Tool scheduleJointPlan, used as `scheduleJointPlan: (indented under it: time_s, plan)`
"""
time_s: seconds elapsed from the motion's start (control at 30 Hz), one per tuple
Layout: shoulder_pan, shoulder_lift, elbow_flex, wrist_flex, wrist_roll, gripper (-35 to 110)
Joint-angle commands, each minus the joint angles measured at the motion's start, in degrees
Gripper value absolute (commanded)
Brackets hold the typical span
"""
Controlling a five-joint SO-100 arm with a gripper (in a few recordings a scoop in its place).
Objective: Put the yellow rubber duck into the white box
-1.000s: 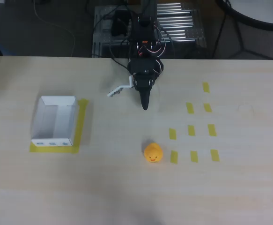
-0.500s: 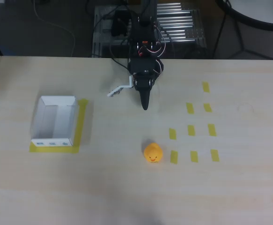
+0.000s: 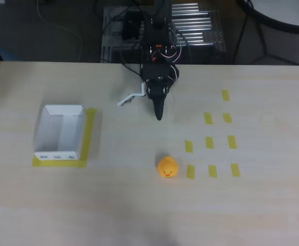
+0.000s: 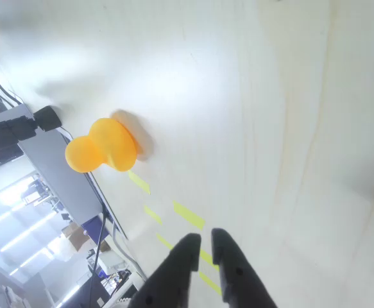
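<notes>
The yellow rubber duck (image 3: 167, 167) sits upright on the pale wood table, near the middle, its face toward the front edge. In the wrist view the duck (image 4: 103, 146) lies ahead of the fingers and off to the left. The white box (image 3: 60, 132) stands open-topped at the left on a yellow tape outline. My black gripper (image 3: 159, 115) hangs near the table's back edge, pointing at the duck from about a hand's length away. Its two fingers (image 4: 203, 247) are pressed together, shut with nothing in them.
Several short yellow tape strips (image 3: 210, 142) mark a grid to the right of the duck. A small white bracket (image 3: 130, 98) lies left of the gripper. Cables and a metal rack (image 3: 195, 28) sit behind the table edge.
</notes>
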Motion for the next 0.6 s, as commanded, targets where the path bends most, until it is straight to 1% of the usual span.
scheduleJointPlan:
  time_s: [0.0,0.57]
  plan:
    - [0.1,3.0,1.0,-1.7,0.5,0]
    - [-0.9,3.0,1.1,-1.9,-0.4,0]
